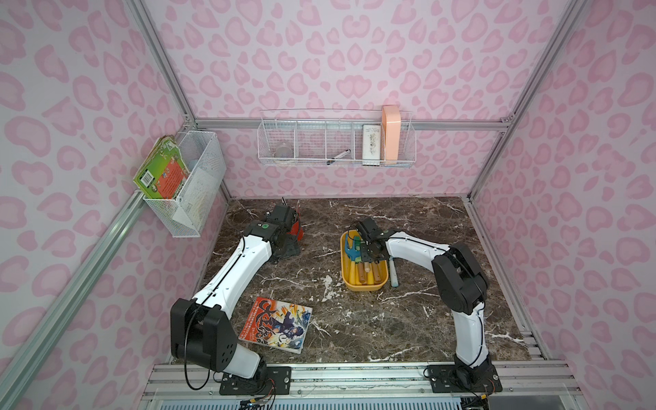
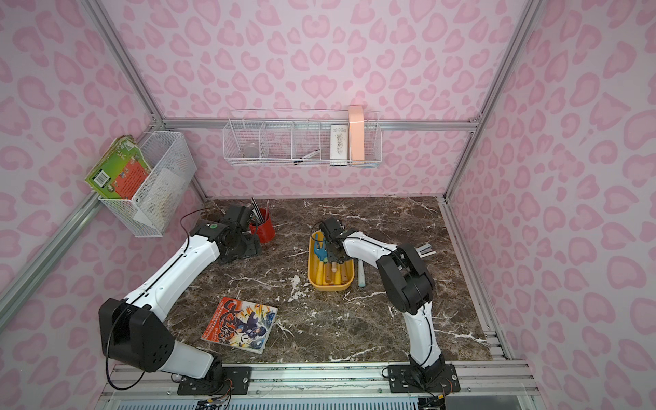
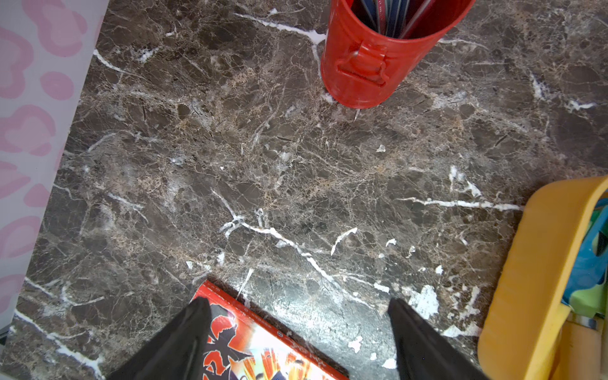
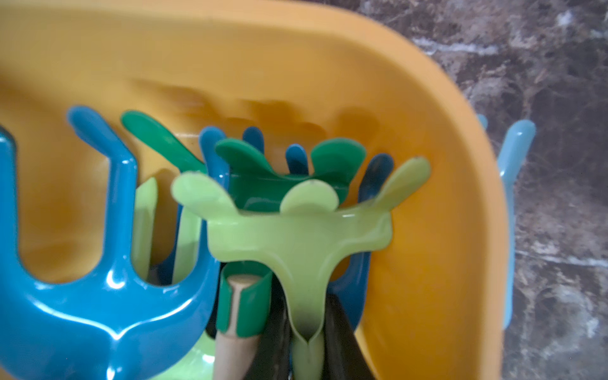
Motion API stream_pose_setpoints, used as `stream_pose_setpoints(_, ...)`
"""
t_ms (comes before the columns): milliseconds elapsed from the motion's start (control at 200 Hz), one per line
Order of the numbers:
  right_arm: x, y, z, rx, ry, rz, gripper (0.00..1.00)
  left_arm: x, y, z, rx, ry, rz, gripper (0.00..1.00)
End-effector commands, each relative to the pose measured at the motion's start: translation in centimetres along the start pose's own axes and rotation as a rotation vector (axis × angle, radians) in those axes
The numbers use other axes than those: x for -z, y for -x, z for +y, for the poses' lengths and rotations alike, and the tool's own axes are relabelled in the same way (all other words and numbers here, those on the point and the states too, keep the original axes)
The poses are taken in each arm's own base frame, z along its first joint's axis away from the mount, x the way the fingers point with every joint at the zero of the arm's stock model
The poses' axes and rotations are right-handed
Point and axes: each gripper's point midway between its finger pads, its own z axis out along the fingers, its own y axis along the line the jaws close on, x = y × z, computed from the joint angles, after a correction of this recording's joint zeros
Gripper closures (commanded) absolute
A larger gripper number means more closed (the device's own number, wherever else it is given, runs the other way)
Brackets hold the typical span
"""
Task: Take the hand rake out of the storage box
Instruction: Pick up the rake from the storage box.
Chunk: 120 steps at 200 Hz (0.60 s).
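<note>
The right gripper [image 4: 307, 316] pinched the neck of the pale green hand rake [image 4: 296, 237]; the rake lay beneath it inside the yellow storage box [image 4: 296, 65], beside a blue rake [image 4: 98, 312]; the left gripper [image 3: 296, 302] hung spread wide, empty, above the table [image 3: 263, 164].

Right gripper [image 2: 332, 252] down in the yellow storage box [image 2: 330, 287] over the tool heads [image 2: 319, 248]; from the box: pale blue tool [image 2: 361, 275] just beside at 3 o'clock, red cup [image 2: 264, 227] 10 o'clock, comic book [image 2: 239, 326] 7 o'clock.
</note>
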Motion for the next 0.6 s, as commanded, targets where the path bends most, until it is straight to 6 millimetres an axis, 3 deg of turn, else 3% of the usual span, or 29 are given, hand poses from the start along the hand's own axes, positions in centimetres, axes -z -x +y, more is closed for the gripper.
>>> stream_pose_setpoints(0, 1.2, 0.9, 0.2, -0.025, 0.021, -0.035, 0.82, 0.3, 0.0, 0.3, 0.001, 0.008, -0.007, 0.11)
stream_pose_setpoints(325, 6.2, 3.9, -1.1, -0.036, 0.022, -0.132, 0.84, 0.2, 0.2, 0.2, 0.009, 0.007, -0.007, 0.11)
stream_pose_setpoints(420, 7.4, 4.3, -3.3, -0.052, 0.002, -0.147, 0.84, 0.3, 0.3, 0.2, 0.009, 0.01, -0.011, 0.11)
stream_pose_setpoints(535, 8.0, 4.2, -7.6, -0.084, -0.005, -0.155, 0.84, 0.2, 0.2, 0.3, 0.0, 0.016, -0.011, 0.11)
stream_pose_setpoints(595, 6.8, 2.2, -9.9, -0.083, -0.024, -0.11, 0.84, 0.1, 0.2, 0.3, -0.001, 0.017, -0.008, 0.11)
